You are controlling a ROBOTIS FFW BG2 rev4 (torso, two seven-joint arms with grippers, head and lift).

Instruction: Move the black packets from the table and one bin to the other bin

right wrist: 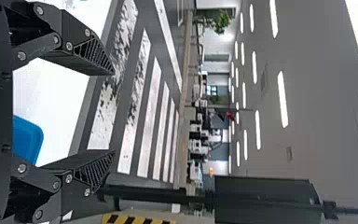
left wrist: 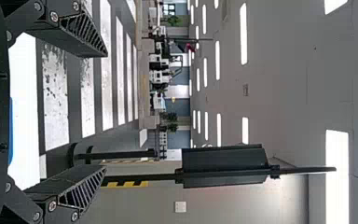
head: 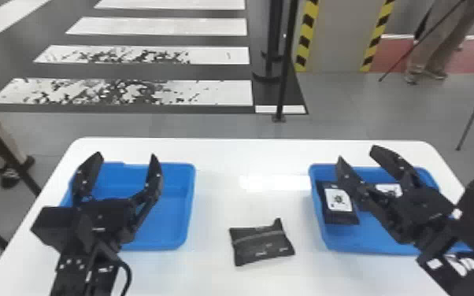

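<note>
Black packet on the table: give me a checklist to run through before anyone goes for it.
1. Packet out in the open between the bins: ok, lying on the table and touching neither bin.
2. Left gripper open and carrying nothing: ok.
3. Right gripper open and carrying nothing: ok.
4. A gripper lined up with the packet: not ok; the left is by the left bin, the right by the right bin.
5. Room in the left bin: ok, a good stretch of its blue floor is bare.
6. Underside of the packet sound: cannot tell, it faces the table.
</note>
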